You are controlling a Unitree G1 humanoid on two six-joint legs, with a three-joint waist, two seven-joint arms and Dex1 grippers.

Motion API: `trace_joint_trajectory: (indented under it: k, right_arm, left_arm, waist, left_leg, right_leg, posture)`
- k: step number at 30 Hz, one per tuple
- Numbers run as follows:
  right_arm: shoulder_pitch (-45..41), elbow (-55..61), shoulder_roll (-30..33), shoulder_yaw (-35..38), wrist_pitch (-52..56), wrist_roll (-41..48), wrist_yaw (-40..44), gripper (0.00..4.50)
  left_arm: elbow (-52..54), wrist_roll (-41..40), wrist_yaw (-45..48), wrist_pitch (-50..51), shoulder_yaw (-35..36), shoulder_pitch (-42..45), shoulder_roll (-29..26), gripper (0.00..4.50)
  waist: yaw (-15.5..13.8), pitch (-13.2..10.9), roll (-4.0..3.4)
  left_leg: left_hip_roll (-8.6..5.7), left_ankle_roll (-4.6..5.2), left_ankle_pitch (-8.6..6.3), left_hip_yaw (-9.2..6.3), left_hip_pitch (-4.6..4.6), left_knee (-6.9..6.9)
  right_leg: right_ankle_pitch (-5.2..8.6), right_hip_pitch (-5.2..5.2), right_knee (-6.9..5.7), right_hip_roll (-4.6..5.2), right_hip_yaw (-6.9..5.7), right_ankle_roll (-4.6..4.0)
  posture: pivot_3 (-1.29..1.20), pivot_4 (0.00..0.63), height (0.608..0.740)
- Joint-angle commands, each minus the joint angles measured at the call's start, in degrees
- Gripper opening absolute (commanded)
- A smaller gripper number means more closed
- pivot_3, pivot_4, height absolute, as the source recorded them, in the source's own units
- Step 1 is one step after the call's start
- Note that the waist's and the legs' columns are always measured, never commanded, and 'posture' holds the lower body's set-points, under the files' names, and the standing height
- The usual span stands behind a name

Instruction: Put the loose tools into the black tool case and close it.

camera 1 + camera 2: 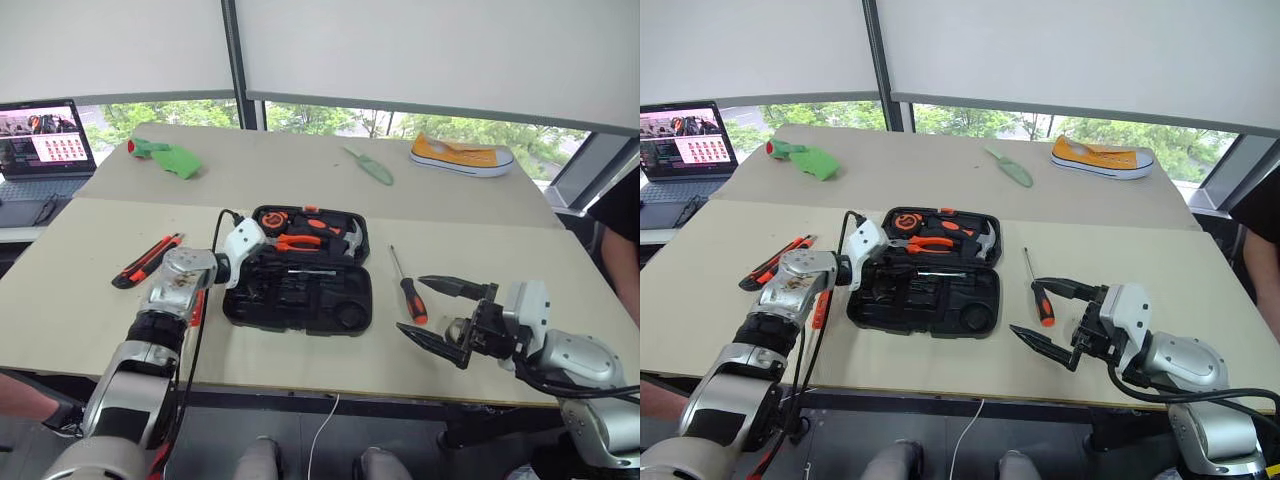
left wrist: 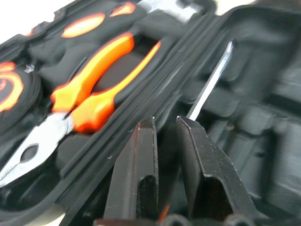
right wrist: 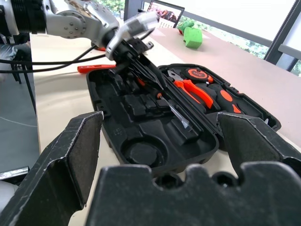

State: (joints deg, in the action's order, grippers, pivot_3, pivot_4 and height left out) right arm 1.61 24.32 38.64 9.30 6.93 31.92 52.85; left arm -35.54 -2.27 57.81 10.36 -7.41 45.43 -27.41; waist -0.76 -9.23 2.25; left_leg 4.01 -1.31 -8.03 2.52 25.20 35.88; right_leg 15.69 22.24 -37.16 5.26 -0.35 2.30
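The black tool case (image 1: 352, 312) lies open in the middle of the table. Its far half holds orange-handled pliers (image 1: 297, 242), a hammer and a tape measure. My left gripper (image 2: 166, 123) reaches into the near half, open around a screwdriver whose steel shaft (image 2: 211, 82) juts past the fingertips over the moulded slots. To the right of the case another screwdriver (image 1: 413, 300) rests on the table. My right gripper (image 1: 1026, 307) hovers wide open just beside it, holding nothing. A utility knife (image 1: 147, 260) lies left of the case. An orange tool (image 1: 820, 308) peeks from under my left forearm.
On the far table lie a green trowel (image 1: 370, 167), a yellow shoe (image 1: 462, 155) and a green object with a red tip (image 1: 165, 157). A laptop (image 1: 42, 140) stands at the far left. A person's arm (image 1: 622, 235) shows at the right edge.
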Motion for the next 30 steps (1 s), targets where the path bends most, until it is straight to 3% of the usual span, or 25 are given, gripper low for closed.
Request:
trace_joint_trajectory:
  k: [1,6,7,11,16,19,21,25,30]
  right_arm:
    - [0.56,2.89,-0.56,0.49,-0.02,0.30,-0.88,4.50]
    - [3.21,3.30,-1.81,3.50,0.19,-0.43,-4.80,4.50]
    - [4.19,3.27,-2.37,4.73,0.38,-0.59,-6.47,4.50]
    - [11.19,4.18,-5.12,9.75,0.73,-1.49,-12.11,4.50]
    - [23.91,10.34,-7.68,11.64,5.75,-2.80,-17.91,4.50]
    - [27.43,11.57,-7.69,11.82,10.74,-8.13,-23.53,4.50]
    - [24.72,13.33,-5.85,10.43,16.18,-11.55,-27.55,4.50]
    - [9.82,16.08,-5.89,9.18,33.53,-3.31,-34.79,4.50]
    - [-8.84,10.66,-3.87,3.20,52.38,1.82,-36.37,4.50]
  left_arm:
    - [3.37,0.24,2.54,5.50,-2.46,-1.54,0.15,0.75]
    - [5.80,-5.21,2.67,-2.12,4.42,-3.01,-0.36,0.75]
    - [6.50,-7.50,4.29,-4.83,6.40,-3.48,-0.64,1.25]
    - [9.86,-17.38,14.29,-8.25,13.22,-7.90,-3.55,2.52]
    - [13.58,-20.56,23.09,-11.31,15.90,-19.12,-10.42,4.43]
    - [14.73,-20.63,24.22,-14.05,18.00,-25.38,-13.07,4.43]
    - [17.65,-22.07,23.54,-13.48,19.83,-29.26,-13.95,4.43]
    - [29.96,-27.56,19.73,-7.31,20.86,-32.76,-12.45,4.43]
    - [37.10,-30.11,16.38,-3.89,19.81,-33.69,-10.42,4.43]
  waist:
    - [-0.03,0.01,-0.01]
    - [0.02,0.02,-0.03]
    - [0.05,0.01,-0.02]
    - [0.06,0.01,-0.02]
    - [0.31,0.23,-0.41]
    - [0.24,0.22,-0.44]
    - [0.50,0.22,-0.44]
    - [0.72,0.17,-0.43]
    - [0.08,0.19,-0.50]
  left_leg:
    - [0.00,0.01,0.00,0.00,0.00,0.00]
    - [-0.01,0.04,-0.01,0.01,0.02,-0.01]
    - [-0.01,0.05,-0.02,0.01,0.04,-0.02]
    - [0.00,0.06,-0.02,0.01,0.15,-0.04]
    - [0.01,0.09,-0.05,0.10,0.03,-0.13]
    - [0.10,0.09,-0.05,0.09,0.02,-0.11]
    - [0.12,0.04,-0.08,0.14,0.00,-0.05]
    - [0.32,-0.36,-0.32,0.28,0.01,-0.03]
    - [0.39,-0.34,-0.31,0.51,0.03,-0.04]
  right_leg:
    - [-0.01,0.00,0.00,0.00,0.00,0.00]
    - [-0.17,0.01,0.06,0.01,0.05,-0.25]
    - [-0.24,0.03,0.06,0.01,0.05,-0.38]
    - [-0.26,0.12,0.07,0.00,0.05,-0.41]
    - [-0.24,0.10,0.09,0.02,0.13,-0.44]
    - [-0.20,0.13,0.07,-0.01,0.11,-0.51]
    - [-0.01,0.15,0.12,0.05,0.11,-0.75]
    - [-0.17,0.40,0.22,0.15,0.11,-0.72]
    - [-0.32,0.49,0.25,0.10,0.07,-0.73]
  posture:
    - [0.00,0.150,0.740]
    - [0.00,0.150,0.740]
    - [0.00,0.150,0.740]
    - [0.00,0.150,0.740]
    - [0.00,0.150,0.740]
    - [0.00,0.150,0.740]
    - [0.00,0.150,0.740]
    - [0.00,0.150,0.740]
    - [0.00,0.150,0.740]
